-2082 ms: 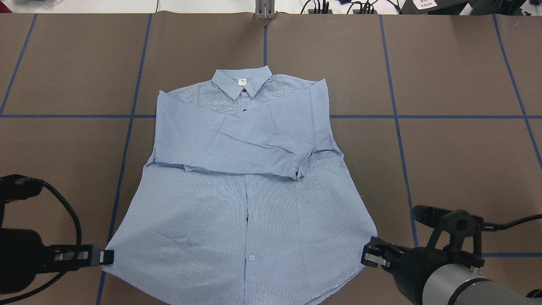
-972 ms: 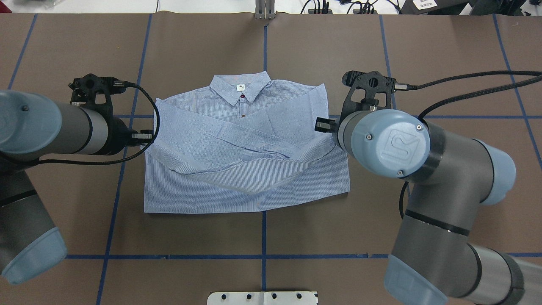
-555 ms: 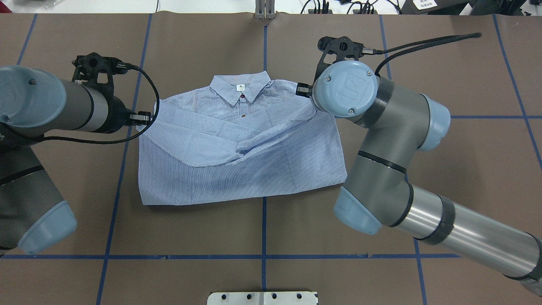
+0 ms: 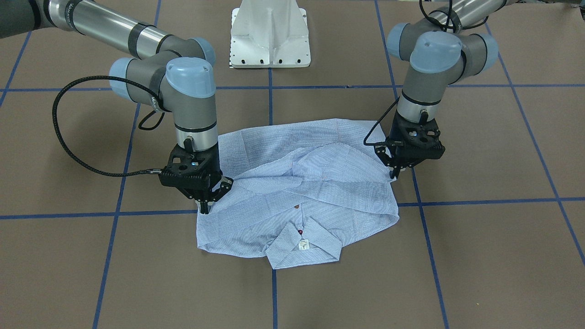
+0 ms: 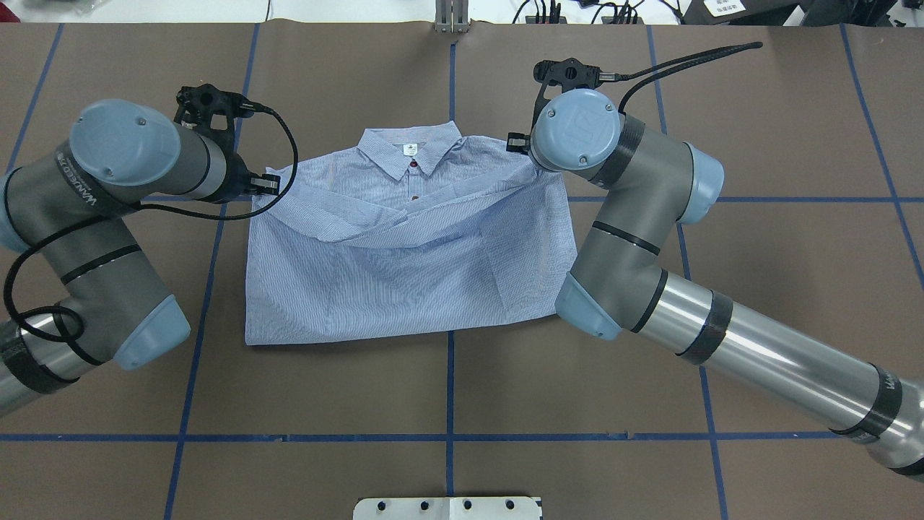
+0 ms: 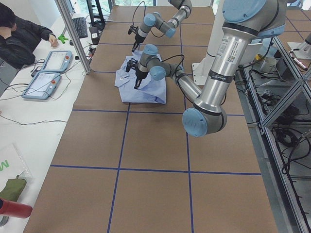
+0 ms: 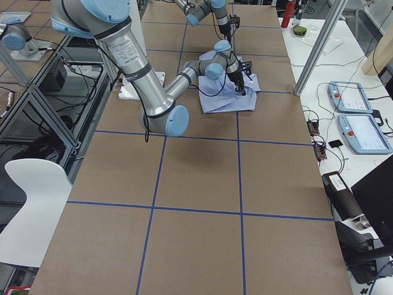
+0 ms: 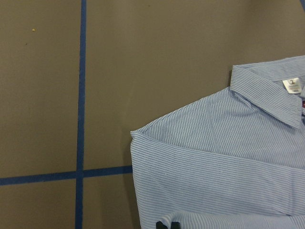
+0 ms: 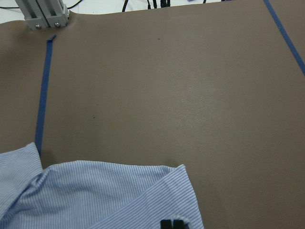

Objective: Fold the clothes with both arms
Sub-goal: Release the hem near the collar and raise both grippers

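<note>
The light blue-and-white striped shirt [image 5: 404, 274] lies on the brown table, its lower half folded up over the crossed sleeves, collar [image 5: 411, 148] at the far side. My left gripper [image 5: 268, 184] stands at the shirt's left shoulder edge, shut on the folded-up fabric; in the front view the left gripper [image 4: 394, 174] points at a slant down onto the cloth. My right gripper [image 5: 514, 143] is at the right shoulder, also shut on the fabric, and the right gripper [image 4: 204, 209] holds the edge raised above the table. Both wrist views show closed fingertips [image 8: 167, 224] [image 9: 172, 223] over striped cloth.
The white pedestal base [image 4: 269, 36] sits at the robot's side of the table. Blue tape lines [image 5: 449, 383] cross the brown surface. An aluminium post [image 5: 451, 18] stands at the far edge. A person [image 6: 19, 36] sits at a side bench with teach pendants [image 6: 48, 73].
Both grippers carried the shirt's hem from the near edge up over the body to the shoulders. In the last half second the left gripper moved further away and the folded layer dropped flatter.
</note>
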You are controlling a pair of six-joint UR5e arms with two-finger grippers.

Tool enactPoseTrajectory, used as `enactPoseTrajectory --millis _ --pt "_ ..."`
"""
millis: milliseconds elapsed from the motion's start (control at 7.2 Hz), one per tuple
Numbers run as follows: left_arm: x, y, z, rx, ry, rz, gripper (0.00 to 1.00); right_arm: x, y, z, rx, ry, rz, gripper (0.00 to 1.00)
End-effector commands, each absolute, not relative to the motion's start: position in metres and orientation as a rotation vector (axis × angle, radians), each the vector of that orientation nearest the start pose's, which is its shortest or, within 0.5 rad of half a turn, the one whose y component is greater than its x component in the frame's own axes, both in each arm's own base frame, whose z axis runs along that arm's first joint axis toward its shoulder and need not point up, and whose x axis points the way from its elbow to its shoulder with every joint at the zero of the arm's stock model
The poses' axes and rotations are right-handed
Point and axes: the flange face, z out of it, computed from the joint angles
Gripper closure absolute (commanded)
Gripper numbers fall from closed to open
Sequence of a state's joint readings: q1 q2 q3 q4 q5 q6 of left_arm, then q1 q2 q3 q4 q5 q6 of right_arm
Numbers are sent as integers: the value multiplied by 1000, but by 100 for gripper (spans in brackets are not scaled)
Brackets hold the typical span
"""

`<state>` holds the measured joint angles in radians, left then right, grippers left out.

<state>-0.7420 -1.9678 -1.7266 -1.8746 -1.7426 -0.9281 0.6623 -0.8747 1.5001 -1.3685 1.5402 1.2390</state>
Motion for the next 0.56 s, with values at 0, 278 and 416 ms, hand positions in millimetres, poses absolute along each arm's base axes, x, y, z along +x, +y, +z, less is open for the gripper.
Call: enactPoseTrajectory --millis 0,278,416 --pt "386 -535 356 457 735 27 100 -483 -571 267 411 -698 275 100" --pt "383 -539 359 463 730 34 100 -484 -573 272 403 -689 270 100" --pt "383 -539 358 467 736 35 100 -485 -573 275 386 -693 263 100"
